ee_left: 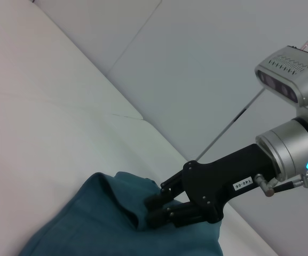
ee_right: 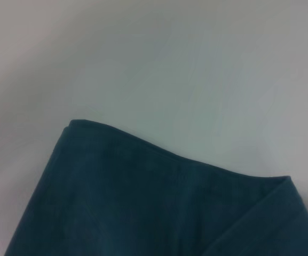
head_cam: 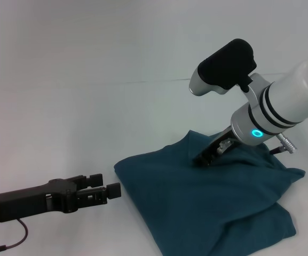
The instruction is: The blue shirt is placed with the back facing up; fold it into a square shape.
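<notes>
Teal blue shirt (head_cam: 207,202) under right pincer (head_cam: 203,160), left pincer (head_cam: 108,188) beside

White table (head_cam: 89,80) — folded blue shirt (head_cam: 196,208) atop

My head camera looks forward and down from well above my right gripper (head_cam: 204,159). My left wrist camera faces that gripper (ee_left: 154,210) from the side; my right wrist camera sits close over the blue shirt (ee_right: 143,208).
</notes>
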